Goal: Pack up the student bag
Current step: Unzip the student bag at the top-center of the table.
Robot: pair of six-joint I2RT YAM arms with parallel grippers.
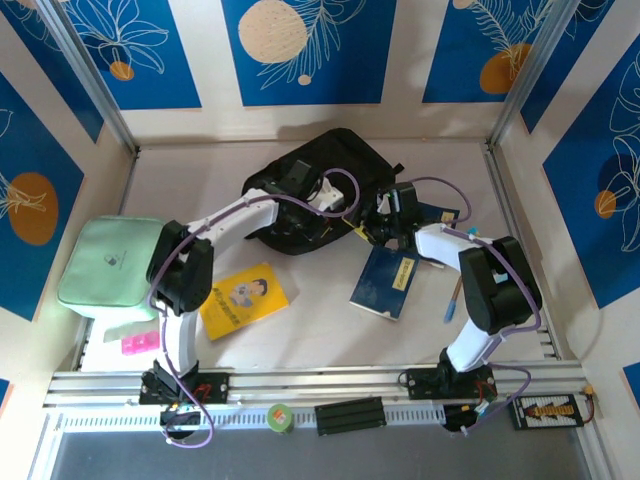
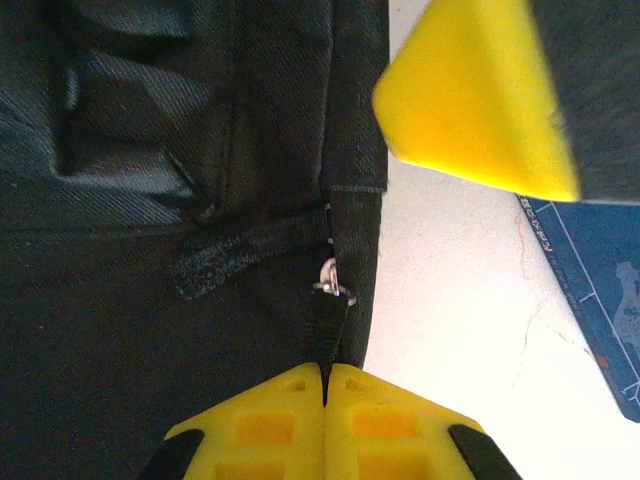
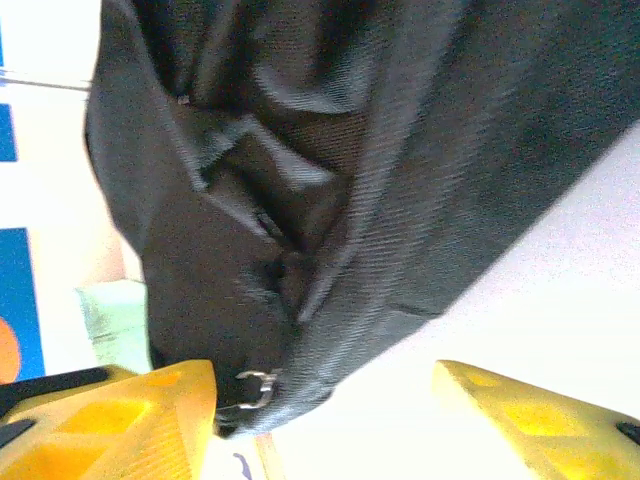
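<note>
The student bag [image 1: 300, 175], black and soft, lies at the back middle of the table. My left gripper [image 1: 335, 207] is at its near right side. In the left wrist view the left gripper [image 2: 325, 372] is shut on the black zipper pull [image 2: 328, 320], which hangs from a small metal ring on the student bag [image 2: 150, 300]. My right gripper [image 1: 387, 225] stands open just right of the bag. In the right wrist view the right gripper [image 3: 325, 390] is spread around a lower corner of the student bag [image 3: 400, 150], holding nothing. A metal ring [image 3: 258, 388] sits close to its left finger.
A mint-green pouch [image 1: 110, 265] lies at the left, with a pink item [image 1: 140, 343] in front of it. A yellow booklet [image 1: 245, 297] lies front centre. A blue book [image 1: 385, 280] and a blue pen [image 1: 455, 300] lie under the right arm. Walls enclose the table.
</note>
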